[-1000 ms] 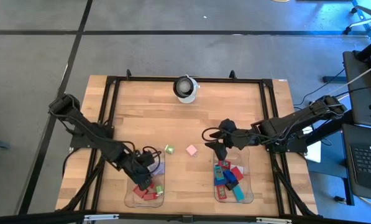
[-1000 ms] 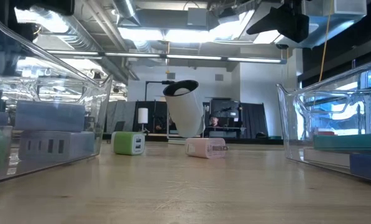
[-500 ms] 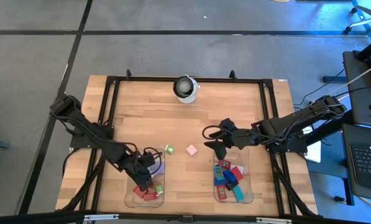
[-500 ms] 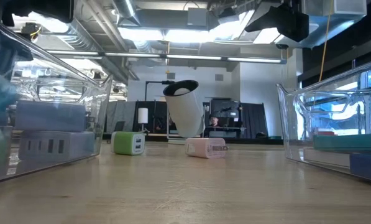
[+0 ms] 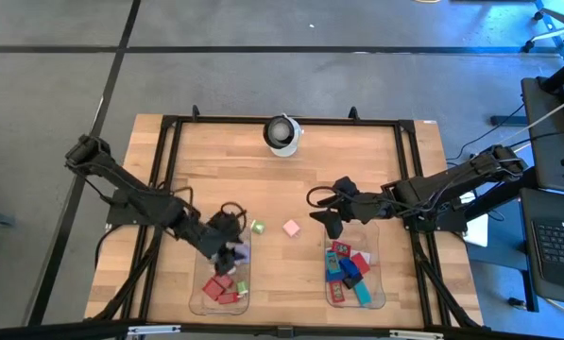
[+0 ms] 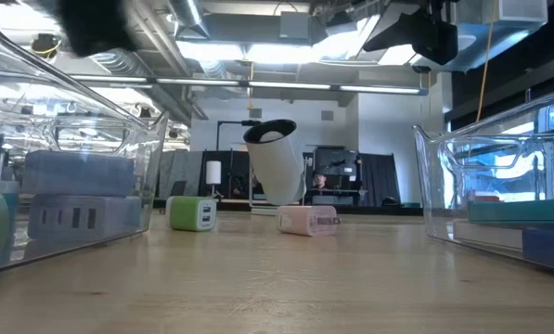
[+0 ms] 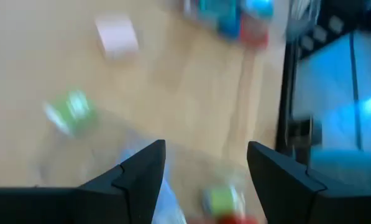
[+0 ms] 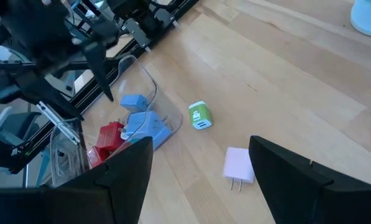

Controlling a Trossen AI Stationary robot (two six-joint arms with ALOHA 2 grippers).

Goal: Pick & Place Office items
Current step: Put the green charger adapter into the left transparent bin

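Note:
Two office items lie on the wood between the trays: a green block (image 5: 258,227) and a pink block (image 5: 291,228), each flat on the table. The clear left tray (image 5: 196,298) holds red and lilac items, the clear right tray (image 5: 378,295) red, blue and teal ones. My left gripper (image 5: 230,241) hangs open above the left tray's far end, nothing between its fingers (image 7: 141,171). My right gripper (image 5: 327,224) hangs open above the table just right of the pink block (image 8: 239,166), empty too.
A round white-and-black camera dome (image 5: 282,133) stands at the table's far edge, in the middle. A black frame (image 5: 168,170) runs along the table's sides. Bare wood lies between the dome and the two loose blocks.
My left gripper has risen from low over the left tray and gone toward the table's far edge, ending above the tray's far end. The items in that tray and the two loose blocks lie as before.

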